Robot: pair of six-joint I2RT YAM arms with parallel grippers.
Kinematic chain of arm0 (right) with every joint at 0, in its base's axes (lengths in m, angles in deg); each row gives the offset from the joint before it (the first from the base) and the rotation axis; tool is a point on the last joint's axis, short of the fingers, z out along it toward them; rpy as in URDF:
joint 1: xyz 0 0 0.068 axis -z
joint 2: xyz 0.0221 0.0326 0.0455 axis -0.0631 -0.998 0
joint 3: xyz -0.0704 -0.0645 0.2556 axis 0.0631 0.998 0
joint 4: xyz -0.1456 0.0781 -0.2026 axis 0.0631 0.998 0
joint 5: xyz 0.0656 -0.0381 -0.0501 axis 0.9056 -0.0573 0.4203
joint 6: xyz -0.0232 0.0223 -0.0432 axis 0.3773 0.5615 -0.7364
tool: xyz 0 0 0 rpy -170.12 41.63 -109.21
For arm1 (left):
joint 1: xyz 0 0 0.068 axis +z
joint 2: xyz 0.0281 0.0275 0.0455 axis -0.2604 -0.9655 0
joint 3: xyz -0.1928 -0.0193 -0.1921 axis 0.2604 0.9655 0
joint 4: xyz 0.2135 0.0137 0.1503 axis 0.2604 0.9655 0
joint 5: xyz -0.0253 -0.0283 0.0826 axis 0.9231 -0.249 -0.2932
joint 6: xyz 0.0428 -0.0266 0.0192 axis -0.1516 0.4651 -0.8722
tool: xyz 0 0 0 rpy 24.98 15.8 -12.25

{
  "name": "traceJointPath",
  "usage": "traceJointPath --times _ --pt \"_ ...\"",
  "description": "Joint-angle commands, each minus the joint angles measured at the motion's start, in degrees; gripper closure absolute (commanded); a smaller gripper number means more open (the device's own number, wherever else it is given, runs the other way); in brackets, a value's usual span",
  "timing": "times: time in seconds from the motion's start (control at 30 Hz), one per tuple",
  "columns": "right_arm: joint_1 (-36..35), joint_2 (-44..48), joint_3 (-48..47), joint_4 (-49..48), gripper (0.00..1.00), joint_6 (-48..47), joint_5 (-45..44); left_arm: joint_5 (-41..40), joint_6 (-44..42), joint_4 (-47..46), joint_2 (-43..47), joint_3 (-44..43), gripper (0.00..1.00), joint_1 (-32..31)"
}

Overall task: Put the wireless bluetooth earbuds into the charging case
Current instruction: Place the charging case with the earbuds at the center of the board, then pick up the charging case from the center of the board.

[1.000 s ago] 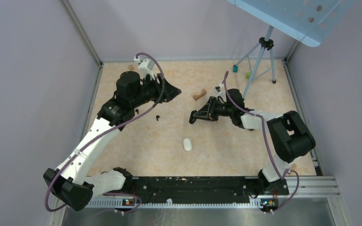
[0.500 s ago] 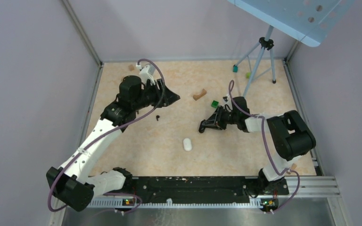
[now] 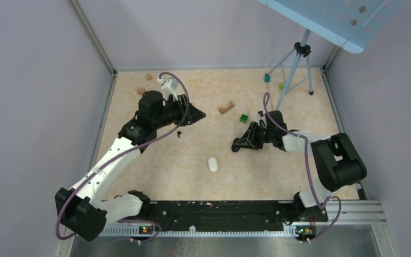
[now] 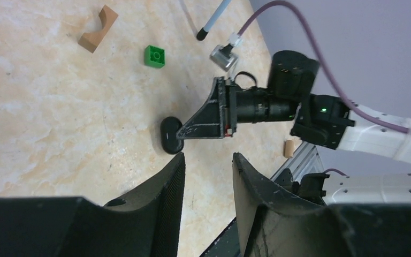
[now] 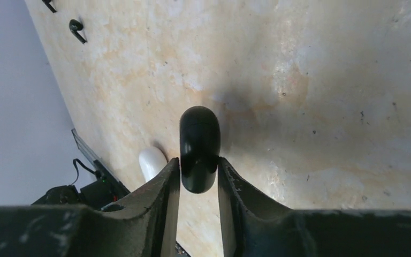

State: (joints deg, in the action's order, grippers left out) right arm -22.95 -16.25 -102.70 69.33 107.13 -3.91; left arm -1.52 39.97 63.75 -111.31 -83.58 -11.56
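The black case (image 5: 199, 147) in the right claw (image 5: 198, 163) looks like smooth, glossy plastic. The claw's fingers (image 5: 160, 209) are matt and finely ribbed. The desk (image 5: 310, 80) is smooth marbled beige, with a bare wooden block (image 4: 98, 29) toward twelve o'clock.

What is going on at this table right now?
The right gripper is clamped on a glossy black oval charging case, close to the beige marbled tabletop. The left gripper is open and empty above the table. A small black earbud lies loose on the table, not yet in the case.
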Motion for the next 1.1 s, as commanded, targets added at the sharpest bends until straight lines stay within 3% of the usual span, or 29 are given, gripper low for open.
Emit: traceJointPath --times 0.0,0.17,0.2,0.4,0.57,0.77,1.07 --pt "0.2 8.3 0.6 3.4 0.64 -2.5 -6.1 -1.2 1.0 -5.2 1.8 4.3 0.57 0.3" --pt "0.2 16.2 -1.9 16.6 0.3 -7.2 -15.3 -1.2 -0.1 -4.3 0.8 6.1 0.61 0.3" --pt "0.2 17.6 -2.0 18.4 0.27 -7.8 -17.4 -1.7 -0.5 -3.8 0.5 5.7 0.61 0.4" --pt "2.2 24.5 -4.0 34.8 0.26 -8.7 -35.9 -4.1 -2.0 -1.1 -0.6 3.3 0.59 0.3" --pt "6.3 29.7 -3.0 42.6 0.26 -5.7 -48.4 -4.5 -1.3 -1.1 -1.5 2.9 0.52 0.3" --pt "14.8 27.0 -1.9 40.8 0.24 -8.1 -42.5 -5.1 -2.3 -1.1 -2.1 3.1 0.43 0.4" --pt "16.1 13.1 -7.4 33.9 0.22 -8.0 -43.3 -7.5 -4.8 3.0 -2.6 1.8 0.4 0.3"
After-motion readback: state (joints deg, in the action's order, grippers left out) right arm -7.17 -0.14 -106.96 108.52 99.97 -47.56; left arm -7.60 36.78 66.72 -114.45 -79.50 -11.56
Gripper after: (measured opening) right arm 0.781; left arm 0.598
